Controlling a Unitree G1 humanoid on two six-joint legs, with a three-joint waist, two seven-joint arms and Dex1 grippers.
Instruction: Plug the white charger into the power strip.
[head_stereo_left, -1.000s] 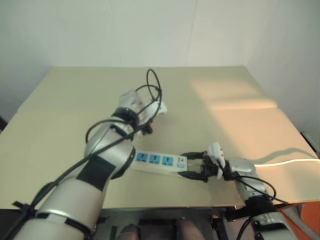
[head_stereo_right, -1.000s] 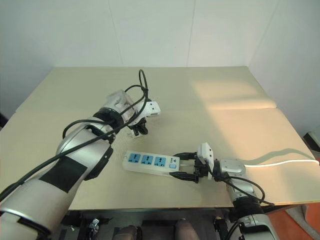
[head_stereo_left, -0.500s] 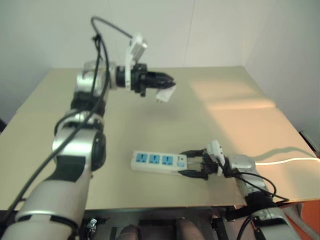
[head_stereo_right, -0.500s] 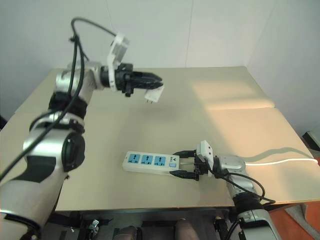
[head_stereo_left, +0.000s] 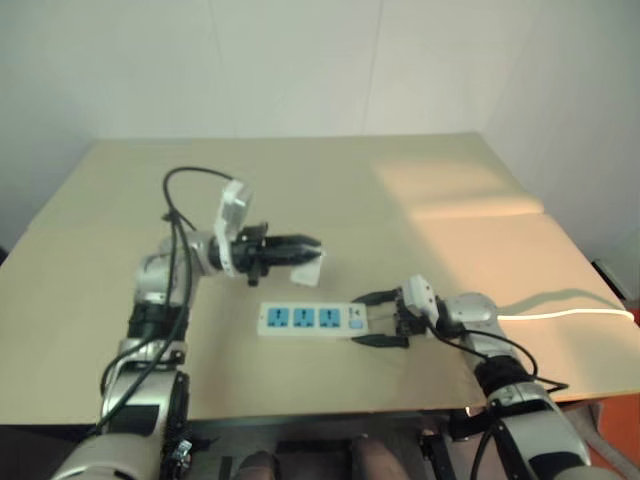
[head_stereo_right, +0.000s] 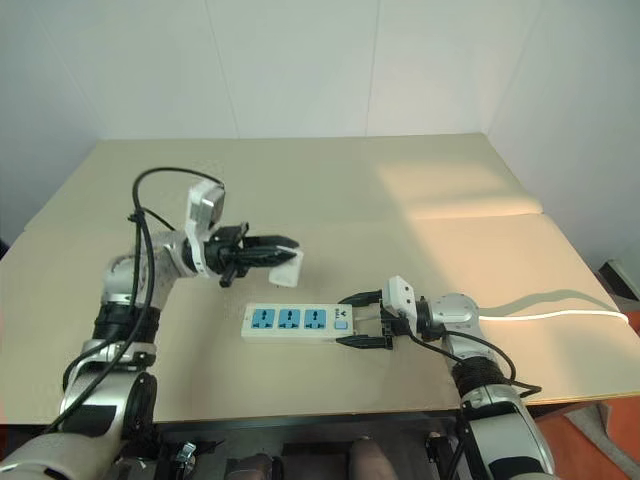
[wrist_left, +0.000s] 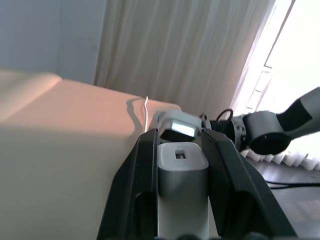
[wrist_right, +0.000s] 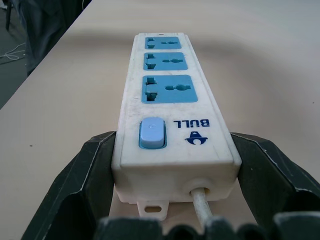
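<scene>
My left gripper (head_stereo_left: 312, 243) is shut on the white charger (head_stereo_left: 311, 270), a small white block that hangs in the air just above and behind the power strip (head_stereo_left: 310, 320). In the left wrist view the charger (wrist_left: 182, 172) sits between the two black fingers (wrist_left: 145, 170). The strip lies flat on the table with three blue sockets (wrist_right: 167, 89) and a blue switch (wrist_right: 151, 133). My right gripper (head_stereo_left: 357, 320) is shut on the strip's switch end, one finger (wrist_right: 95, 170) pressed against each side.
The beige table (head_stereo_left: 450, 200) stretches far behind the strip, with its front edge close below it. A white cord (head_stereo_left: 560, 315) runs off the strip's end past my right arm to the right edge. A sunlit patch lies at the back right.
The left arm lifted the charger off the table, swung it high over the back, then brought it down close above the strip. The right gripper has stayed at the strip's end.
</scene>
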